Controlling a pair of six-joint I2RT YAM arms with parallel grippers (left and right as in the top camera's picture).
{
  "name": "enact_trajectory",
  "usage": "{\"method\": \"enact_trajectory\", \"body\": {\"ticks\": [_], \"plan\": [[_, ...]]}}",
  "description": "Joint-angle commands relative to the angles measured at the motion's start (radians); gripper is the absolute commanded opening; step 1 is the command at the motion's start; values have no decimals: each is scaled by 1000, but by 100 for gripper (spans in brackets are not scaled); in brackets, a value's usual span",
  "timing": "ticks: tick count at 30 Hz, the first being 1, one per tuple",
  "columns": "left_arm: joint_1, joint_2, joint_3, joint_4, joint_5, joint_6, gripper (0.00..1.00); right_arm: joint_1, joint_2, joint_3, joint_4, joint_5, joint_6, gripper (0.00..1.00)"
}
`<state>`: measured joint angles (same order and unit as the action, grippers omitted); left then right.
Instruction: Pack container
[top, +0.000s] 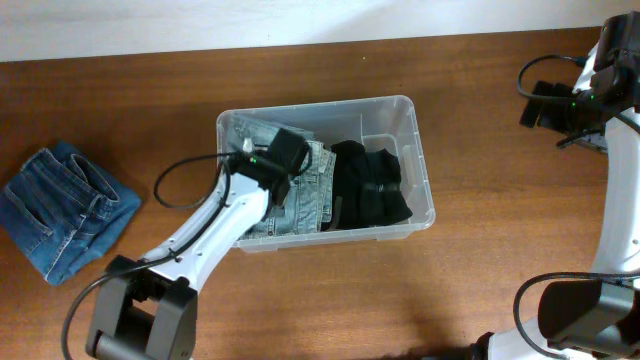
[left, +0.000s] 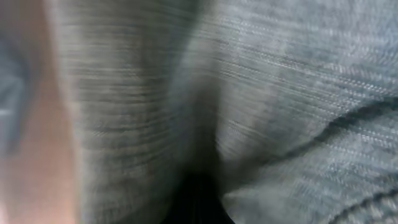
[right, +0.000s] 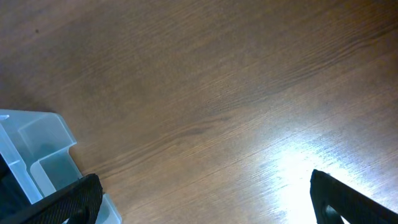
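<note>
The clear container (top: 421, 150) stands mid-table and holds folded light blue jeans (top: 312, 205) on its left and a black garment (top: 372, 185) on its right. My left gripper (top: 292, 172) is down inside the container, pushed into the light blue jeans. The left wrist view is filled by blurred light blue denim (left: 280, 93), with a dark wedge at the bottom middle; the jaws are shut, and I cannot see whether cloth is pinched. My right gripper (top: 540, 105) hovers open over bare table at the far right, its fingers wide apart (right: 205, 202), with the container's corner (right: 37, 143) at the left.
A folded pair of darker blue jeans (top: 65, 205) lies on the wooden table at the far left. A black cable (top: 180, 180) loops off the left arm beside the container's left wall.
</note>
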<state>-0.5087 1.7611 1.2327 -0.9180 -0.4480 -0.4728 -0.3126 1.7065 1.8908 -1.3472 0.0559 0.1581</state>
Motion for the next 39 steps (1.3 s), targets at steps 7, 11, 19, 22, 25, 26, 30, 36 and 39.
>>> {"method": "enact_trajectory", "body": {"ticks": [7, 11, 19, 22, 25, 26, 30, 36, 39], "plan": [[14, 3, 64, -79, -9, -5, 0, -2, 0, 8, 0, 8, 7, 99], [14, 3, 210, -143, -10, -4, 1, -2, 0, 8, 0, 8, 7, 99], [16, 9, 307, -26, -22, -5, 0, -2, 0, 8, 0, 8, 7, 99], [29, 29, 307, 27, -32, -4, 1, -2, 0, 8, 0, 8, 6, 99], [55, 68, 307, 88, -32, -5, 0, -2, 0, 8, 0, 8, 7, 99], [65, 88, 307, 109, -32, -4, 0, -2, 0, 8, 0, 8, 7, 99], [99, 163, 307, 174, -32, -4, 1, -2, 0, 8, 0, 8, 7, 99], [128, 253, 307, 200, 21, -4, 1, -2, 0, 8, 0, 8, 7, 99], [130, 237, 327, 197, 77, 10, 1, -2, 0, 8, 0, 8, 7, 99]]}}
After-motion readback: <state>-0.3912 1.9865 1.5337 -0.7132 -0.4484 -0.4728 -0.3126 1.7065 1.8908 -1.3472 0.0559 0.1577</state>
